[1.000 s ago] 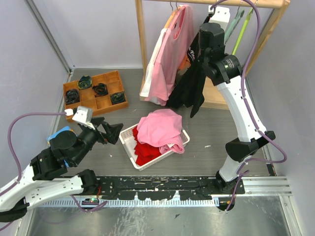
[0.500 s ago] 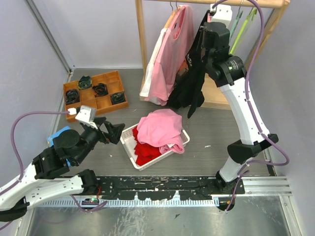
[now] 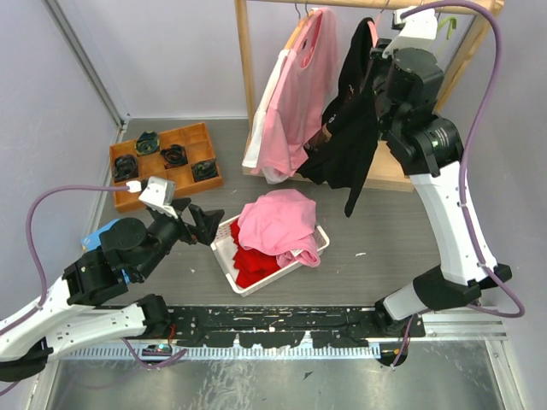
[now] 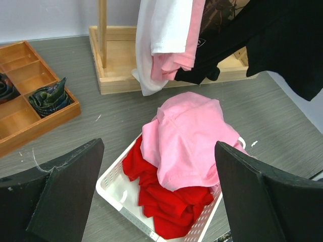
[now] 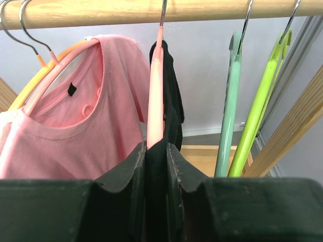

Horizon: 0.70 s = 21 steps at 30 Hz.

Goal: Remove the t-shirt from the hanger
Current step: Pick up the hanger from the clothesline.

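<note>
My right arm reaches high up to the rail of the wooden rack [image 3: 244, 77], elbow raised and wrist level with the hangers. The right claw [image 5: 156, 151] is clamped on the black t-shirt [image 3: 350, 128], fingers close together with its cloth between them, right at the lower end of the pink hanger [image 5: 156, 96]. That hanger's hook sits on the rack's rail, and the black t-shirt drapes from it, hanging down in front of the rack's base.

My left arm is held well above the counter [image 3: 359, 231], well in front of the rack. The left claw [image 4: 156, 146] is spread wide and grips nothing, pointing toward the rack.

In front of the rack, between it and the left claw, stands a white basket [image 3: 224, 235] holding a pink garment [image 3: 278, 220] over a red one [image 3: 256, 260]. On the rack to the left of the black t-shirt hang a pink t-shirt [image 3: 295, 94] and a white one [image 3: 267, 111]; to its right hang two bare green hangers [image 5: 229, 111]. A wooden tray [image 3: 181, 181] sits on the counter left of the rack.

The black t-shirt carries a brownish print, too small to read.
</note>
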Motion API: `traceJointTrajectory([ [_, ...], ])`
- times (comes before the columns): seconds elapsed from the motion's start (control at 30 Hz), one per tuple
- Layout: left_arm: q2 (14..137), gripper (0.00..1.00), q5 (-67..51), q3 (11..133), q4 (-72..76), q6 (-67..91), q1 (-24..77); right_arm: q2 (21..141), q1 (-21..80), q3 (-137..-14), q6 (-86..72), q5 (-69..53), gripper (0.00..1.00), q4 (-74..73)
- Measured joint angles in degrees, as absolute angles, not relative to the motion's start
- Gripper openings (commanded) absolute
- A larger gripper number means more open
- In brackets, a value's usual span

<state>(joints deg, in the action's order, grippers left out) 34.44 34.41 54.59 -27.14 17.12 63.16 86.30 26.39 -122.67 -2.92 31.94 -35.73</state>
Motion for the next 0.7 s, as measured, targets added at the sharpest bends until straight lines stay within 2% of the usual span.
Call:
traceJointTrajectory([
  [0.7, 36.7, 0.98, 34.1, 54.8, -24.7, 16.6, 63.2, 76.5, 26.4, -112.3, 0.1, 27.3, 0.01, -32.8],
])
